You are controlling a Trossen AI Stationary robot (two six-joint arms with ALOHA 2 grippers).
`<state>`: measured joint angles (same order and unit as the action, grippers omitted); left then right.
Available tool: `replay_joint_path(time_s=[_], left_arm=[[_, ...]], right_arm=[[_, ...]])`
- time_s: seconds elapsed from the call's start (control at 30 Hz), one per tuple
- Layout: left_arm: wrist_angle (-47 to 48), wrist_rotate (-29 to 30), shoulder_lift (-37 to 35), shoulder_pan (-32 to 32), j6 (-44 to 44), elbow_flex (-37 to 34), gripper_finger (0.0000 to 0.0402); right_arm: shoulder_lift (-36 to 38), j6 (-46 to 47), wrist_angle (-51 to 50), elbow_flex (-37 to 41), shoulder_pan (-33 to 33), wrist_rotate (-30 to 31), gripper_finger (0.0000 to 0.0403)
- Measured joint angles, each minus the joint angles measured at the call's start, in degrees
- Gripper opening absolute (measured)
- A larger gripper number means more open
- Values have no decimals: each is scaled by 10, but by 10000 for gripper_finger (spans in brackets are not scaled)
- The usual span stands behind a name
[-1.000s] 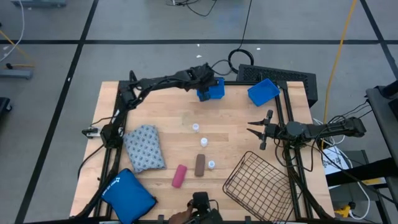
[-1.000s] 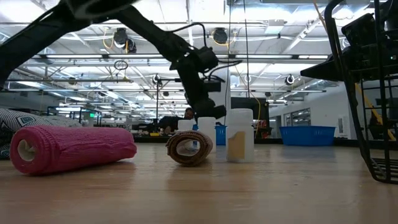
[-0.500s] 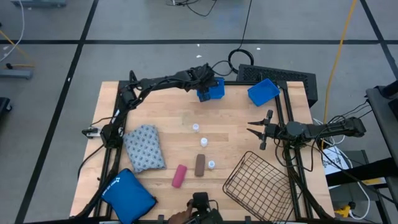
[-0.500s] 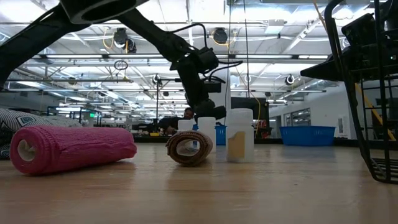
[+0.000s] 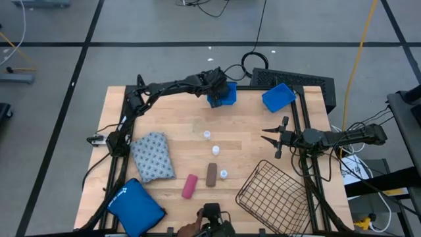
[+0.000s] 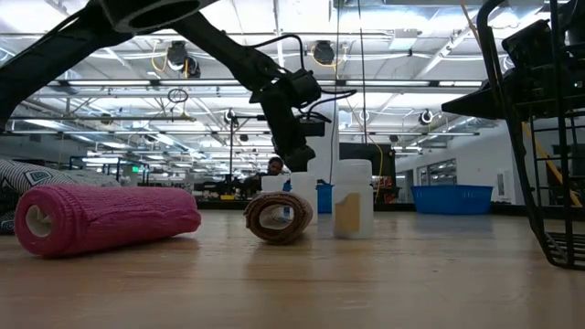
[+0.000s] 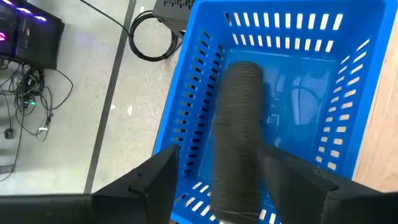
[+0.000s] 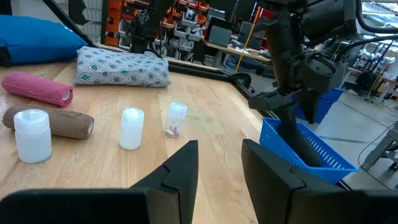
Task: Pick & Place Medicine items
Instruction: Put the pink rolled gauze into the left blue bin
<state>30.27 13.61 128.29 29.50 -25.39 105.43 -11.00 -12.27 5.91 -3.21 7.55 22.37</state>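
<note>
Left fingers parted round black roll over blue bin; wooden table, warehouse beyond.

Light wooden butcher-block table, and sitting on it: three tiny white vials, a pink roll, a brown roll, a grey-blue patterned soft pack, a big plain blue pouch, a tipped wire basket, two blue slotted plastic bins along the far edge.

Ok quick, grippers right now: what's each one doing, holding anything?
Left gripper: open over the blue slotted bin, black roll between its fingers, seemingly just let go.
Right gripper: open, empty, hovering beside the wire basket.
</note>
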Motion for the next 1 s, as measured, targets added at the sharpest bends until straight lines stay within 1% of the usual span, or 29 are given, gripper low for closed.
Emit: replay_joint_path(time_s=[0.1,0.27,0.33,0.43,0.53,0.63,0.83,0.93,1.0], left_arm=[[-6,6,-5,-2,-6,0,230],[-15,72,-40,-16,-35,0,230],[-14,88,-57,-25,-35,0,230],[9,90,-95,-38,-29,0,230],[50,89,-145,-59,7,0,230],[110,64,-201,-84,66,0,230],[240,-38,-299,-153,230,0,230],[307,-69,-317,-200,312,0,230],[345,-72,-320,-235,359,0,230]], right_arm=[[0,0,0,0,0,0,116],[0,0,0,0,0,0,116],[0,0,0,0,0,0,116],[0,0,0,0,0,0,116],[0,0,0,0,0,0,116],[0,0,0,0,0,0,116],[0,0,-1,0,0,0,116],[0,0,-1,0,0,0,116],[0,0,-1,0,0,0,116]])
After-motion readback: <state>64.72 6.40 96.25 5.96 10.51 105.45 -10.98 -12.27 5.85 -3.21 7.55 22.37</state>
